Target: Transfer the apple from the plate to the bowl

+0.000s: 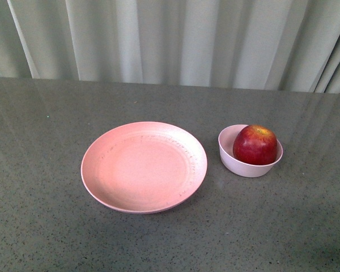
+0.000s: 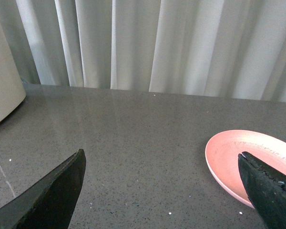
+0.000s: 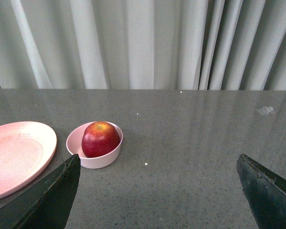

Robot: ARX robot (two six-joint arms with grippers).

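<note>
A glossy dark red apple (image 1: 255, 145) sits inside the small pale pink bowl (image 1: 243, 166), just right of the wide salmon-pink plate (image 1: 143, 166), which holds nothing. Neither arm shows in the front view. In the right wrist view the apple (image 3: 100, 139) fills the bowl (image 3: 96, 160) beside the plate (image 3: 16, 155); my right gripper (image 3: 159, 164) is open, pulled back from the bowl with only bare table between its fingers. My left gripper (image 2: 162, 160) is open over bare table, with the plate (image 2: 233, 155) partly behind one finger.
The grey speckled table (image 1: 39, 124) runs back to pale pleated curtains (image 1: 170, 39). A beige rounded object (image 2: 2, 81) stands at the table's edge in the left wrist view.
</note>
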